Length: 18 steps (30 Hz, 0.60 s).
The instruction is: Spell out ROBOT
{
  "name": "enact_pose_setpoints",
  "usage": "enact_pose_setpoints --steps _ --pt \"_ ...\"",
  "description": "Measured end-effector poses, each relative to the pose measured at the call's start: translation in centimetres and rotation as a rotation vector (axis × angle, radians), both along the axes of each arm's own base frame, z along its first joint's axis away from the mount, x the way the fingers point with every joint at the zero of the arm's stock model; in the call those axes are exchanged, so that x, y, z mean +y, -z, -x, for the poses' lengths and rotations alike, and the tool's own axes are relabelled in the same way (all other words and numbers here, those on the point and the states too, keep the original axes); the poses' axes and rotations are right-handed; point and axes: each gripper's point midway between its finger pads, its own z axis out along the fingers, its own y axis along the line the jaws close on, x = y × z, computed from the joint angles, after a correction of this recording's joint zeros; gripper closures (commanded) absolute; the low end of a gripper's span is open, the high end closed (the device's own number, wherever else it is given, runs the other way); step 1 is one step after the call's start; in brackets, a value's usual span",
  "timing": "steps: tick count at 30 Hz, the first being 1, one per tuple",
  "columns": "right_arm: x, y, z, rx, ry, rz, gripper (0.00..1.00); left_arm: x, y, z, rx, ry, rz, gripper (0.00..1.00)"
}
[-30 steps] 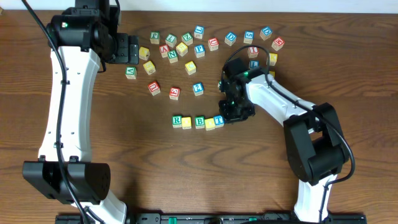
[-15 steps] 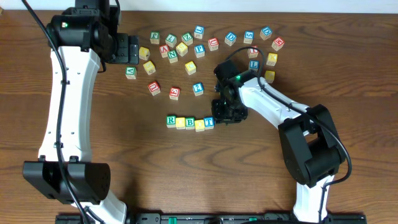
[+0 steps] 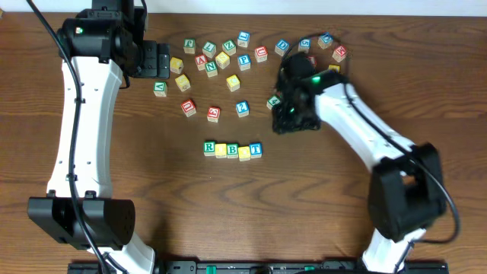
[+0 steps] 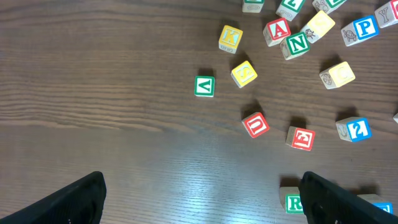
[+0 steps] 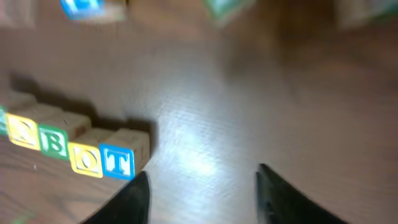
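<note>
Five cubes lie in a row at mid-table: green R (image 3: 209, 147), a yellow-faced cube (image 3: 221, 150), green B (image 3: 232, 150), a second yellow-faced cube (image 3: 244, 153) and blue T (image 3: 256, 149). The right wrist view shows B (image 5: 54, 142), O (image 5: 86, 159) and T (image 5: 118, 162) side by side. My right gripper (image 3: 291, 122) is open and empty (image 5: 202, 186), up and to the right of the row, apart from it. My left gripper (image 3: 158, 59) is open and empty (image 4: 202, 202) at the back left. The R cube (image 4: 293, 202) shows by its right finger.
Several loose letter cubes are scattered at the back of the table, among them a green V (image 4: 204, 86), a red U (image 4: 255, 124), a yellow K (image 4: 230, 37) and a blue cube (image 3: 242, 108). A green cube (image 3: 274, 101) lies just beside my right gripper.
The row slid a little to the left under my right gripper. The right gripper then drew back up and to the right, off the T cube. The left arm stayed still.
</note>
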Motion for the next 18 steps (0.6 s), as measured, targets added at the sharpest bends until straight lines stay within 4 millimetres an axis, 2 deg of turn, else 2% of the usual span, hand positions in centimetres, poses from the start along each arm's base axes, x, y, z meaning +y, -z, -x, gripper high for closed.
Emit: enact_pose_setpoints --steps 6,7,12,18 --pt "-3.7 -6.1 -3.8 -0.228 0.085 -0.014 0.18 0.0 0.0 0.0 0.0 0.0 0.0 0.02" --pt "-4.4 -6.8 -4.1 -0.249 0.104 -0.014 0.01 0.0 0.0 0.0 0.0 0.0 0.0 0.02" --pt "-6.7 -7.3 -4.9 -0.269 0.152 0.004 0.01 0.0 0.0 0.0 0.0 0.0 0.0 0.02" --pt "-6.8 -7.3 -4.9 -0.268 0.155 0.005 0.01 0.0 0.0 0.0 0.0 0.0 0.0 0.02"
